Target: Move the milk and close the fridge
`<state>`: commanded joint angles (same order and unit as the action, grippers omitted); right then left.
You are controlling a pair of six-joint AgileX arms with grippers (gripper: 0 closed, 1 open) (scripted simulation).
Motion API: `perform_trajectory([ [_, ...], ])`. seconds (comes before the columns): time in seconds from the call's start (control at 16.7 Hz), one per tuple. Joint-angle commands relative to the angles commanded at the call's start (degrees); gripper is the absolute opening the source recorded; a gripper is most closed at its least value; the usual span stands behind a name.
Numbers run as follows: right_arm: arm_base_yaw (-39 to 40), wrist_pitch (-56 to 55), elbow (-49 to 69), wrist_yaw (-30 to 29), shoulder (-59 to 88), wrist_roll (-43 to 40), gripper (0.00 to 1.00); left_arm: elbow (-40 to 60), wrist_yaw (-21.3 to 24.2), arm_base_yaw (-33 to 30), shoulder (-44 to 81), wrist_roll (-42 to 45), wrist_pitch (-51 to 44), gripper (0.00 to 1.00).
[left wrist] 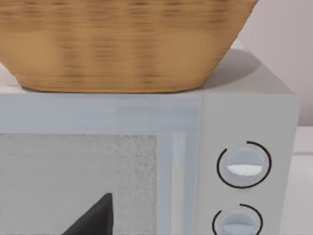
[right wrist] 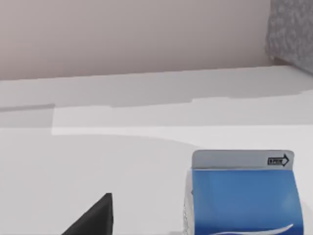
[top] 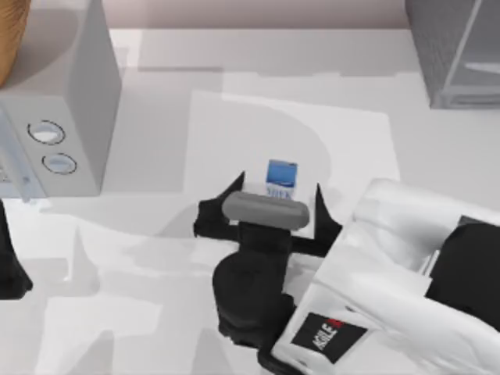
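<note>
Your milk carton (top: 282,179) stands upright mid-counter (top: 195,70), between the spread-open fingers of your right hand (top: 279,197), ungripped. The fridge (top: 457,51) sits at the far right corner. Your left hand (top: 12,266) waits by the microwave (top: 70,117); I cannot tell its opening.

- The table (top: 258,101) is seen from above in the top view, with the right gripper (top: 277,199) near centre.
- From the right wrist view, the milk (right wrist: 244,196) is seen close ahead of that gripper; it is shared with the top view.
- From the left wrist view, the microwave (left wrist: 244,147) and basket (left wrist: 122,44) are faced closely; both are shared with the top view.
</note>
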<state>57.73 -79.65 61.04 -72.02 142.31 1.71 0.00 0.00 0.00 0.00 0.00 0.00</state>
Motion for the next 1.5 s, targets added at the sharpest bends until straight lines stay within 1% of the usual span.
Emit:
perform_trajectory([
  [0.24, -0.4, 0.2, 0.0, 0.3, -0.1, 0.0, 1.00, 0.0, 0.0, 0.0, 0.0, 0.0, 0.0, 1.00],
  [0.54, -4.9, 2.1, 3.8, 4.9, 1.3, -0.4, 1.00, 0.0, 0.0, 0.0, 0.0, 0.0, 0.0, 1.00],
  [0.78, -5.3, 2.3, 4.1, 5.3, 1.4, -0.4, 1.00, 0.0, 0.0, 0.0, 0.0, 0.0, 0.0, 1.00],
  [1.5, -5.3, 2.3, 4.1, 5.3, 1.4, -0.4, 0.10, 0.0, 0.0, 0.0, 0.0, 0.0, 0.0, 1.00],
])
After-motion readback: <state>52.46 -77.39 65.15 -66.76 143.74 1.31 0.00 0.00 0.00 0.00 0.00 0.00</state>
